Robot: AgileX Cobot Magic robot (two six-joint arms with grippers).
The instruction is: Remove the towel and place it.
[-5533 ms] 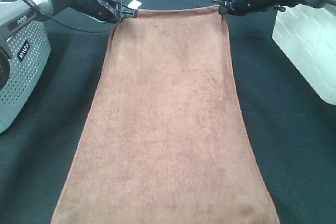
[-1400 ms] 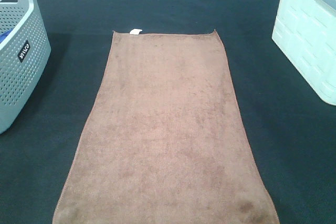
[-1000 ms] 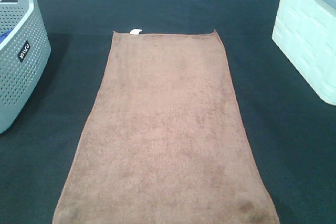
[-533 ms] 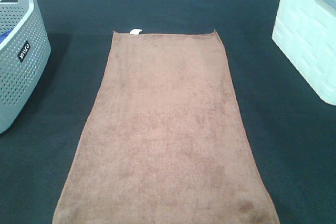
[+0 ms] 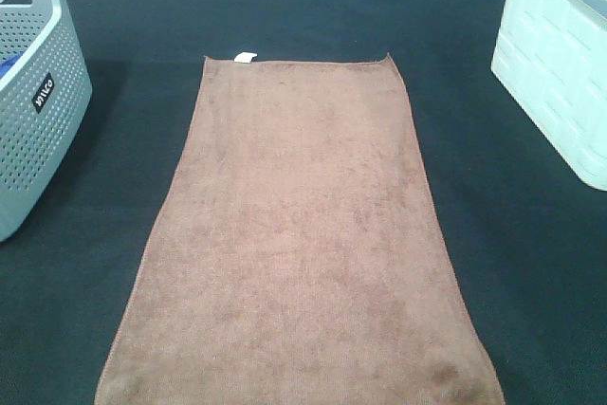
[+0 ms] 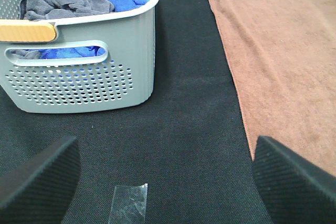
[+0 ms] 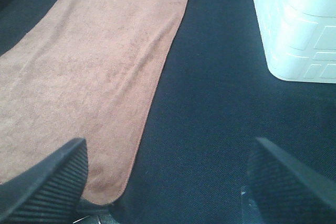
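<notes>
Towel [image 5: 299, 234] placement looks finished to you: the brown cloth lies flat and unfolded down the middle of the black-covered worktop [image 5: 285, 7], its white tag [image 5: 245, 57] at the far short edge and its near end running off the front of the overhead view. The grey perforated basket [image 5: 38, 111] with other cloths stands at the left edge, the white bin [image 5: 555, 73] at the right. Neither arm touches the fabric. Your left gripper [image 6: 168, 182] and right gripper [image 7: 168, 182] both hang with jaws spread wide, holding nothing. Little seems left beyond parking the arms.
</notes>
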